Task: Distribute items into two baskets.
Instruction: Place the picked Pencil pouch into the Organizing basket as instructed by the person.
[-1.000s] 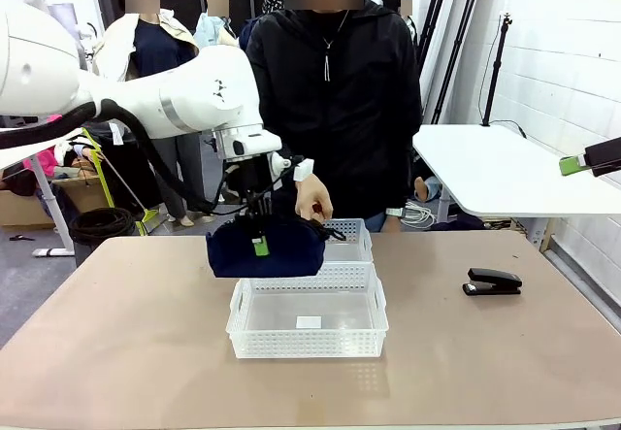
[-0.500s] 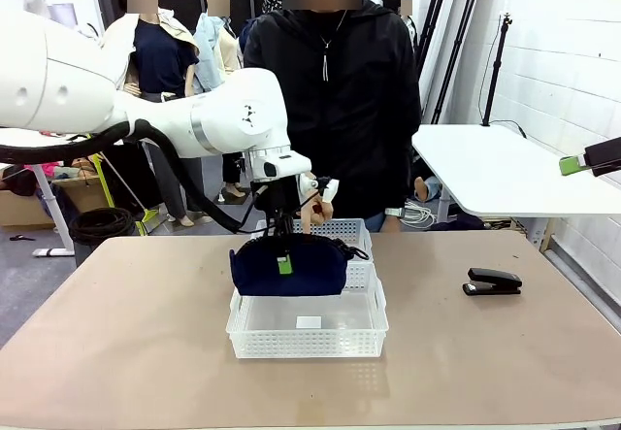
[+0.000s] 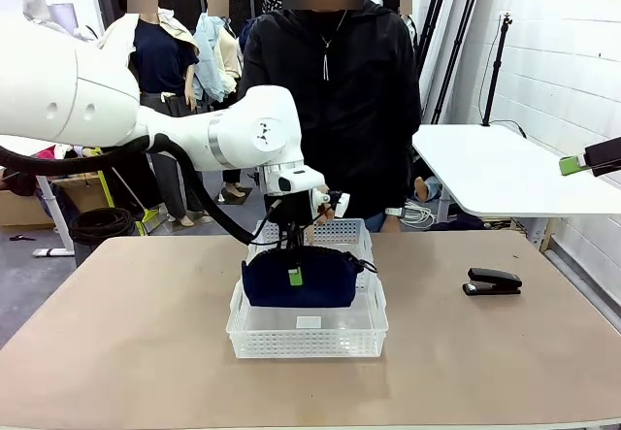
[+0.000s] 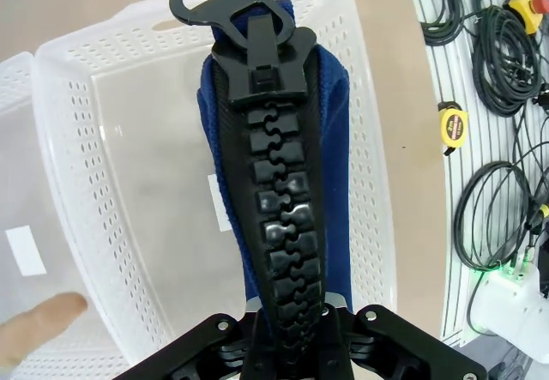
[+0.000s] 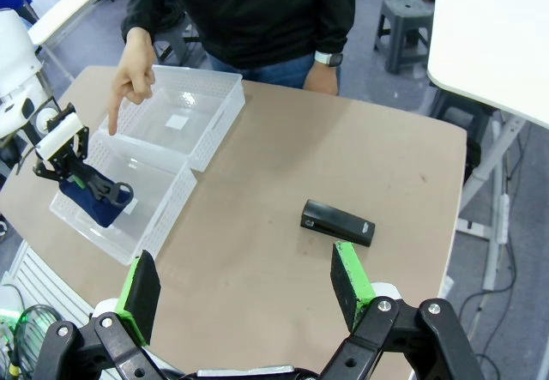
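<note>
Pouch [image 3: 320, 280] first: it hangs from the left gripper [image 3: 294, 270], whose jaws are clamped on the zipper ridge along its top. It sits over the near basket [image 3: 262, 333], its lower edge about level with the rim. The wrist camera shows it running along that basket's length, nearer one long wall than the other. That is your main risk. The pouch is soft and nearly as long as the basket, so if you let go from here an end may catch the rim, leaving it draped over the wall or tipped onto the table [image 3: 116, 333]. Lower it until the fabric rests on the floor before you open. Watch the zipper pull too, because its loop sits free at the end and could snag the lattice or a finger as you lift away. The person's hand [image 5: 135, 67] points into the far basket [image 3: 357, 231], just beside the one you are over. Any drift that way brings the arm close to that finger. If the pointing is meant as an instruction for the pouch, dropping it here would be the wrong choice, and I cannot tell which it is. The right gripper [image 5: 243, 260] hangs high with its jaws spread and nothing in them. The stapler [image 3: 493, 281] lies well apart on the table, so it is no concern yet.
</note>
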You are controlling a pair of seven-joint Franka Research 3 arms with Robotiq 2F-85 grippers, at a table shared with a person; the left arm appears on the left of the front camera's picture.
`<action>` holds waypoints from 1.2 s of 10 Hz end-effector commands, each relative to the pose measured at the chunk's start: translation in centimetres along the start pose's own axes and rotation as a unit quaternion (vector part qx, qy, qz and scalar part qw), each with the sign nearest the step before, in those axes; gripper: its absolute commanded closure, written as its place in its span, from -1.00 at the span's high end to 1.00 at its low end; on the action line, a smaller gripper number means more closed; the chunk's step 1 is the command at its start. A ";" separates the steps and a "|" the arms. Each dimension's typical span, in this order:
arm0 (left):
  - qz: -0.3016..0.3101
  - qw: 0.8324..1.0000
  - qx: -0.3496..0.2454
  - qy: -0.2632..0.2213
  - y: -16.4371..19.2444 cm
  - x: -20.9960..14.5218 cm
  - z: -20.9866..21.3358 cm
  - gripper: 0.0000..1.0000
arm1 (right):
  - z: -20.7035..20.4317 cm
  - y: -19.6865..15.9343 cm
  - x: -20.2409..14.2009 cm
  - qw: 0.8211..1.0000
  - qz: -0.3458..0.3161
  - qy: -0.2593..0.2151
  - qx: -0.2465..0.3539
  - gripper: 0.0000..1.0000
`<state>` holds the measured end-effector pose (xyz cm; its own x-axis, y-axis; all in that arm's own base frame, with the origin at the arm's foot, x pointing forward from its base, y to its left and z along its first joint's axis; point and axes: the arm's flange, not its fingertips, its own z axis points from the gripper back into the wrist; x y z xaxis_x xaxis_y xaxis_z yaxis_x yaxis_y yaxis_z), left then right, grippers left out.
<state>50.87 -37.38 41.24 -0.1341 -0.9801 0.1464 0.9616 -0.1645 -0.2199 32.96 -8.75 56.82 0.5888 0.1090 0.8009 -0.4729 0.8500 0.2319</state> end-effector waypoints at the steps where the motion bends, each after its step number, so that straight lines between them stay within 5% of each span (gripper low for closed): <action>1: 0.014 1.000 0.018 0.006 0.6 0.6 -0.7 -1.00 | -0.2 0.0 0.0 1.000 -0.001 0.000 0.005 1.00; 12: -0.009 1.000 0.012 0.013 -0.5 -1.0 -6.0 -1.00 | -0.2 0.0 0.0 1.000 -0.001 0.000 0.005 1.00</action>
<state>49.66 -37.68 35.11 -0.1346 -0.9825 0.1289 0.9610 -0.1611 -0.2247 32.96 -8.75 56.82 0.5888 0.1091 0.8009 -0.4729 0.8500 0.2319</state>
